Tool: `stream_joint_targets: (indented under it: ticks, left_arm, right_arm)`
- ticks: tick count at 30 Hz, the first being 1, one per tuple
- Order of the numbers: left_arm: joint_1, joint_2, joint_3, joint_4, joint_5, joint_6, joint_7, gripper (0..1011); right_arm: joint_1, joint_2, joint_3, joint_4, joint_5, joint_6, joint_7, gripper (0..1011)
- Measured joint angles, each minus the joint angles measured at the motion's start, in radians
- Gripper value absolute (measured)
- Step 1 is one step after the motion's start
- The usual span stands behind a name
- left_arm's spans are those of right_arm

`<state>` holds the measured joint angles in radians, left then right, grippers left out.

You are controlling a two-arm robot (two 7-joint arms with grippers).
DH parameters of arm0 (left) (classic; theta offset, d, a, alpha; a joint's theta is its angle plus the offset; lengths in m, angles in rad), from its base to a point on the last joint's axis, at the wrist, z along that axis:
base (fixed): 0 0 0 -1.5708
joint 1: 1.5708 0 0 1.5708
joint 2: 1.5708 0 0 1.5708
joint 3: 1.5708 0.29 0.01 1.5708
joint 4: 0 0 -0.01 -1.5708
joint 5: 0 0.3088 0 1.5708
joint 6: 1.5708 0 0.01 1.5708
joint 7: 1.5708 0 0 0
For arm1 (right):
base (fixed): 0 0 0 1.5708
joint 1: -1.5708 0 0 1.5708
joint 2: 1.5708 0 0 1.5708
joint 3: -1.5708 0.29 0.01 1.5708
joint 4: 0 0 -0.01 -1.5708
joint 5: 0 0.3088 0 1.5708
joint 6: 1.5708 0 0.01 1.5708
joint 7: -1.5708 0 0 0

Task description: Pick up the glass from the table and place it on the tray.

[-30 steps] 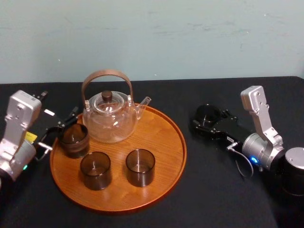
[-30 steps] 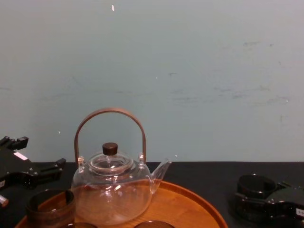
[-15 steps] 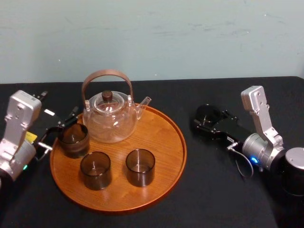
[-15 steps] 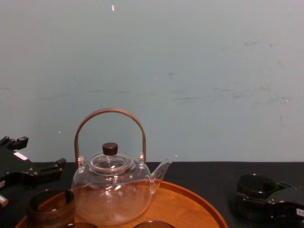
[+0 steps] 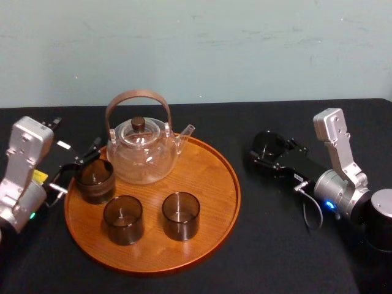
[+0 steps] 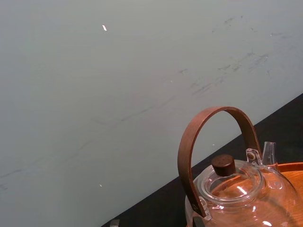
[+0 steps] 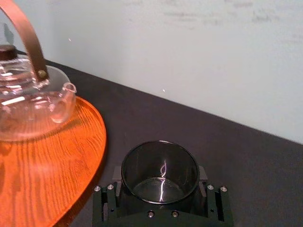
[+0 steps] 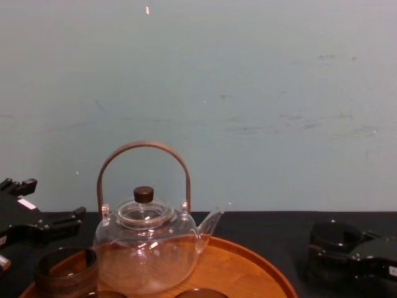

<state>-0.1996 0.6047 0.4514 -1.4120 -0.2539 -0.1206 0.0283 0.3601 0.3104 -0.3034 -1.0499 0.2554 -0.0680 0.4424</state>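
the right gripper (image 5: 270, 153) has its fingers pinching the dark glass (image 7: 160, 166) over the black desk (image 5: 269, 245), near the tray (image 5: 211, 184) on its right side. the left gripper (image 5: 78, 160) sits at the tray's left edge, fingers spread beside a second glass (image 5: 95, 180).

Head high, chest low (tray (image 5: 208, 177) shared)

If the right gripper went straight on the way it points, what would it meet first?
Probably nothing near: the right gripper, holding the glass, faces bare black table, then the wall; the tray lies aside.
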Motion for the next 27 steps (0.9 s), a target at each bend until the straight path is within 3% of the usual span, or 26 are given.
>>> stream_joint_targets:
  ticks: [13, 27]
  left_arm:
    - [0.000, 0.000, 0.000, 0.000, 0.000, 0.000, 0.000, 1001]
    - [0.000, 0.000, 0.000, 0.000, 0.000, 0.000, 0.000, 1001]
  right_arm:
    - [-0.066, 0.031, -0.024, -0.174, -0.009, -0.010, 0.015, 904]
    - [-0.051, 0.012, -0.084, -0.185, -0.017, -0.028, 0.046, 904]
